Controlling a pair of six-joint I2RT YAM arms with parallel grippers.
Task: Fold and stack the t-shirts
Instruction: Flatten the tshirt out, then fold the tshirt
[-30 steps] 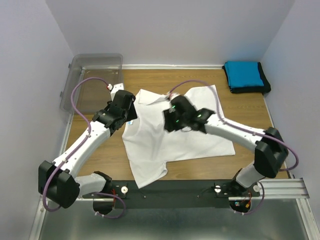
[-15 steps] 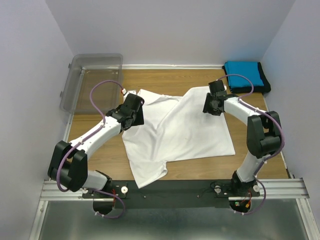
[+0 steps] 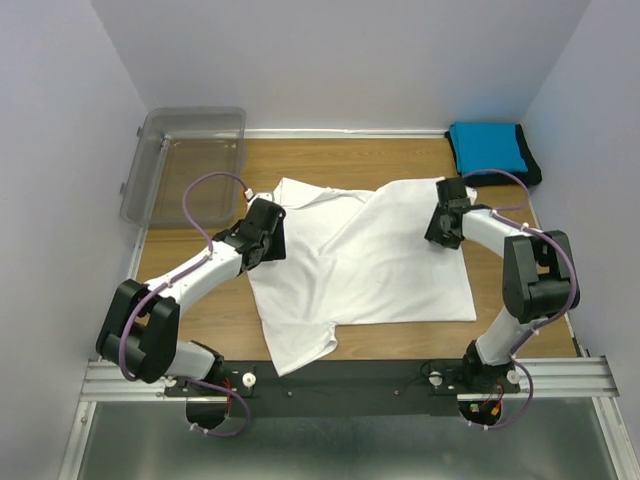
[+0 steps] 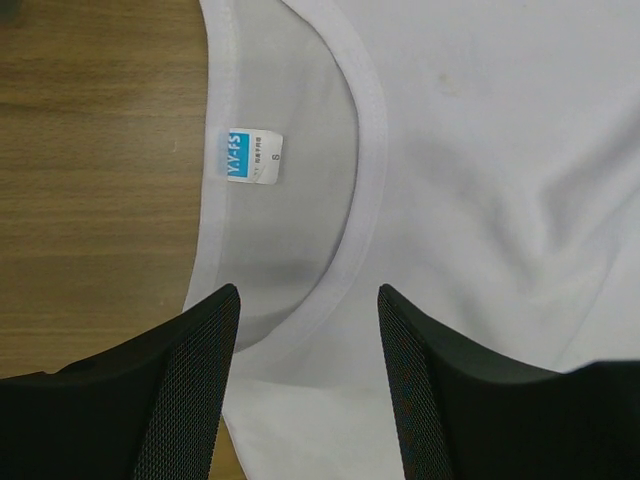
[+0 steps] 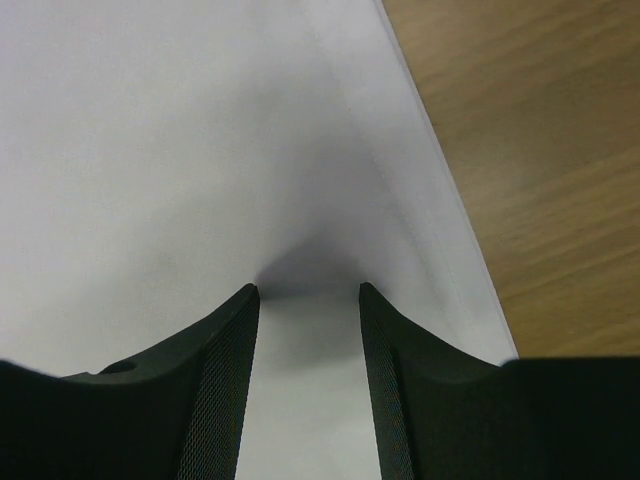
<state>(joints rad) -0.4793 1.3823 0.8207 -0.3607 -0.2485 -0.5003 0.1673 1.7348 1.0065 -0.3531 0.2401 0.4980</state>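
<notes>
The white t-shirt (image 3: 350, 265) lies spread on the wooden table, neck to the left. My left gripper (image 3: 262, 232) is open and low over the collar; in the left wrist view (image 4: 307, 292) the jaws straddle the neckband, and the blue neck label (image 4: 250, 156) lies just beyond them. My right gripper (image 3: 446, 222) is open at the shirt's right edge; in the right wrist view (image 5: 308, 290) its tips rest on the white cloth (image 5: 150, 150) beside the hem. A bright blue shirt (image 3: 487, 147) lies folded on a black one (image 3: 530, 176) at the back right.
A clear plastic bin (image 3: 185, 160) stands at the back left corner. Bare wood (image 3: 330, 158) shows behind the shirt and to the right of the hem (image 5: 540, 150). Walls close in the left, right and back sides.
My right gripper has moved from the shirt's middle out to its right edge, and the cloth there now lies flatter and wider. My left gripper has shifted slightly right onto the collar.
</notes>
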